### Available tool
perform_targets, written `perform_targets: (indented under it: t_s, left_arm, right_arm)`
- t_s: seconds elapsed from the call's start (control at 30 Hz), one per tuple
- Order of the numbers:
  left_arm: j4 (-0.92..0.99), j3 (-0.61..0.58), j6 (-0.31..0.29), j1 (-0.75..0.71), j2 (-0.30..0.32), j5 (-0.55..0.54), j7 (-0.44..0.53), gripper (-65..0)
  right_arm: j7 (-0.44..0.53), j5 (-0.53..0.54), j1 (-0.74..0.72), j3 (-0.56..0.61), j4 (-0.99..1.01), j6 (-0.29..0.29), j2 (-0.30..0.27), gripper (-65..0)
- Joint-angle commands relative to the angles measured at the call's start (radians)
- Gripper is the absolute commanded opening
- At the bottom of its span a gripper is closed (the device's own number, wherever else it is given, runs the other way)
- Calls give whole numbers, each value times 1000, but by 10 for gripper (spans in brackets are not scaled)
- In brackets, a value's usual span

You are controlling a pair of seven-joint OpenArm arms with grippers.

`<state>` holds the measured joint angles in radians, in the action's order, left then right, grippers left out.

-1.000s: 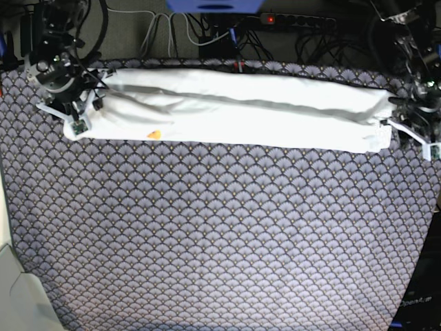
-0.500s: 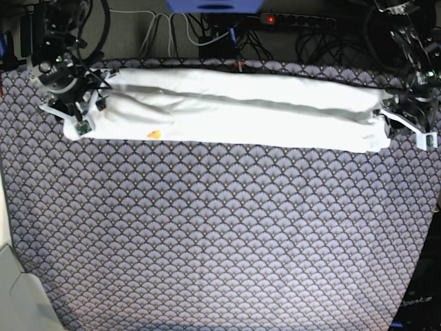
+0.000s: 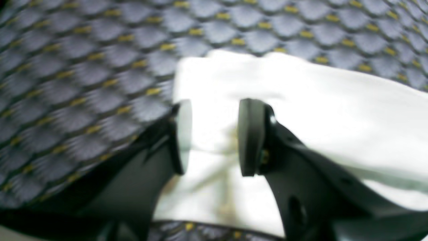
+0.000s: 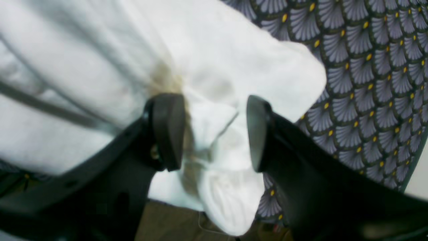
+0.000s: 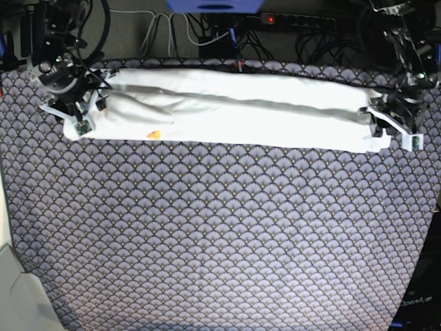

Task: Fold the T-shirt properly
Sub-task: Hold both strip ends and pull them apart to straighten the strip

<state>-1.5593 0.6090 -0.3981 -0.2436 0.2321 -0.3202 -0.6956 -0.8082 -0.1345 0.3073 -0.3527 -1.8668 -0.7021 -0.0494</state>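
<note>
A bench (image 5: 220, 234) covered in a grey-blue fan-patterned cloth with small yellow dots is seen filling most of the base view, and along its upper edge the T-shirt (image 5: 234, 110) is laid out as a long, narrow white band running from the upper left to the upper right of the frame, its plain white side up and a small orange patch of print (image 5: 155, 134) showing at its lower left edge. A dark crease is seen running lengthwise along the band. At the right end of the band the left gripper (image 3: 214, 137) is positioned over the shirt's corner; in the left wrist view its fingers (image 3: 249, 137) are held apart with white cloth lying in the gap between them, though that picture is blurred and it cannot be told whether the pads touch the fabric. At the left end the right gripper (image 4: 214, 134) is likewise seen with its fingers (image 4: 167, 130) spread, a bunched fold of the shirt's end sitting between them and not pinched. A power strip (image 5: 296, 21) and loose cables are visible beyond the bench's upper edge.
</note>
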Motion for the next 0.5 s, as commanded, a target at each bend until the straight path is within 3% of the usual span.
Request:
perform_targets:
  t_s: [0.0,0.47]
  left_arm:
    - [-13,5,6,5,17,-7,27,-424]
    - [12,1,8,20,20,0,27,-425]
  right_arm:
    - [14,6,-7,-3,-14,4,-8,-340]
    - [14,6,-9,-3,-14,4,-11,-340]
